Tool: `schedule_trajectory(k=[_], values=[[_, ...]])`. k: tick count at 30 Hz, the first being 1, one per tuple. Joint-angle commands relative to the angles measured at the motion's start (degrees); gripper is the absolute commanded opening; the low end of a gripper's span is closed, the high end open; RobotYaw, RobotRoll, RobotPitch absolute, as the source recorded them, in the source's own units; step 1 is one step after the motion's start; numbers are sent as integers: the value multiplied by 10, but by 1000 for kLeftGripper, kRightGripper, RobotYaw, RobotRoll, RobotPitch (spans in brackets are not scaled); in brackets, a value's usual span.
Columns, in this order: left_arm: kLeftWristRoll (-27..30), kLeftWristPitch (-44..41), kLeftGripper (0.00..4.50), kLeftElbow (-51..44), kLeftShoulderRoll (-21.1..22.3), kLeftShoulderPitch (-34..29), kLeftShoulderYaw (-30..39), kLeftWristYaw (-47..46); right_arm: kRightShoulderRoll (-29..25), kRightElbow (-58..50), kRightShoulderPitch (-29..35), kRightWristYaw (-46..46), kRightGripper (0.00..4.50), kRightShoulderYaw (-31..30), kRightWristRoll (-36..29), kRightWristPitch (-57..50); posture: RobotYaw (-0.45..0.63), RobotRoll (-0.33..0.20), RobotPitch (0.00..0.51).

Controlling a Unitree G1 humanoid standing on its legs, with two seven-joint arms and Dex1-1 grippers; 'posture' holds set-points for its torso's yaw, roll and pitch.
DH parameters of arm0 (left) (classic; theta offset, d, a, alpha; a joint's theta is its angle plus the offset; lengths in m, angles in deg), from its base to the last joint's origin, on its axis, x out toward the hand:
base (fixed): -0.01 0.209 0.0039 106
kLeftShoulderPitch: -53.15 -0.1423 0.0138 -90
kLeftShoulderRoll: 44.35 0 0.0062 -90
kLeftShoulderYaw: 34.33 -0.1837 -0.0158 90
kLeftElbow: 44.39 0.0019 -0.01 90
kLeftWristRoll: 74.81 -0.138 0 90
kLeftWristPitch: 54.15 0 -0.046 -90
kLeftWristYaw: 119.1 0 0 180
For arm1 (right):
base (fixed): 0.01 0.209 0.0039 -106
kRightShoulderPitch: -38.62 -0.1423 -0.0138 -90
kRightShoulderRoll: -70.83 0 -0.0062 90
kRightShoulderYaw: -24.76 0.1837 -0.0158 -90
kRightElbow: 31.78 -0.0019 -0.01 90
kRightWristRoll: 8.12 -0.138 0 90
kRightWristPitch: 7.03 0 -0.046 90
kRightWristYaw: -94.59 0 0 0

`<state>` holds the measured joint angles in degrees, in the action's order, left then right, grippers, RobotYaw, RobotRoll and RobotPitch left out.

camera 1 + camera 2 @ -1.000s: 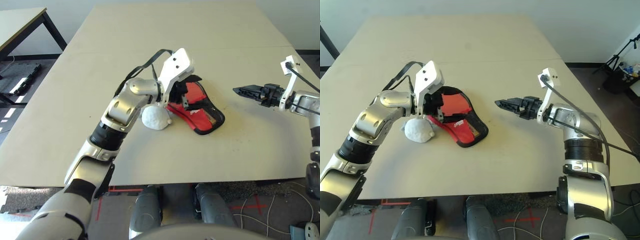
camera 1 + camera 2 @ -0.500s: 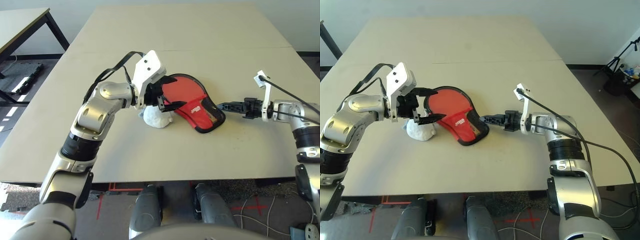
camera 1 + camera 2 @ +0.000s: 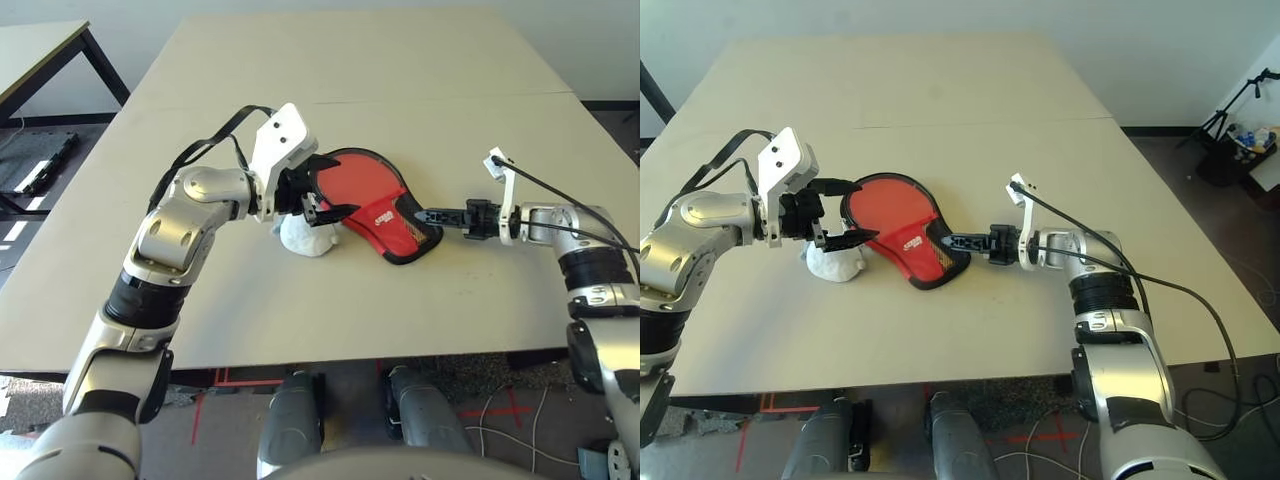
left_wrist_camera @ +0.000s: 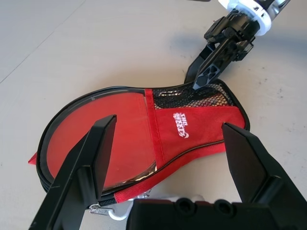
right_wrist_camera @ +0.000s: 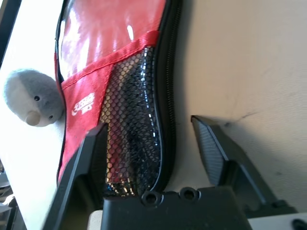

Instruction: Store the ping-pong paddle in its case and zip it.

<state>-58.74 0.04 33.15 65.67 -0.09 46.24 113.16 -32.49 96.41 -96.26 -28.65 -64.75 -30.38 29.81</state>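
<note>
Pincers parted at your right gripper [image 5: 165, 163], astride the mesh edge of the case [image 3: 925, 255] lying flat mid-table; closing shallowly could pinch only mesh and slip off.

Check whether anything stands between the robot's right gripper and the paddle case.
Nothing visible does: the right gripper is right at the case's mesh-pocket edge, fingers open. The small grey-white plush lies beyond the opposite edge.
</note>
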Motion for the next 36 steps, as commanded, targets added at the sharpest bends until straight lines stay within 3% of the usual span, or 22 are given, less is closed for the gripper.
schedule_trajectory(k=[1, 8, 22, 36], values=[[4, -6, 4500, -5, 6, -9, 4, 1, 12, 19, 8, -8, 2277, -5, 7, -13, 54, 0, 132], [3, -4, 4500, 1, 6, -7, 1, 3, 4, 14, 14, -4, 66, 4, 5, -24, 43, 0, 133], [0, 7, 4500, 11, 0, -13, -1, 0, -42, -45, 47, -21, 26, 55, -28, -85, 32, 0, 139], [-6, 19, 4500, 19, -10, -22, -8, -2, -136, -235, 206, -33, 26, 146, -116, -194, 0, 0, 149]])
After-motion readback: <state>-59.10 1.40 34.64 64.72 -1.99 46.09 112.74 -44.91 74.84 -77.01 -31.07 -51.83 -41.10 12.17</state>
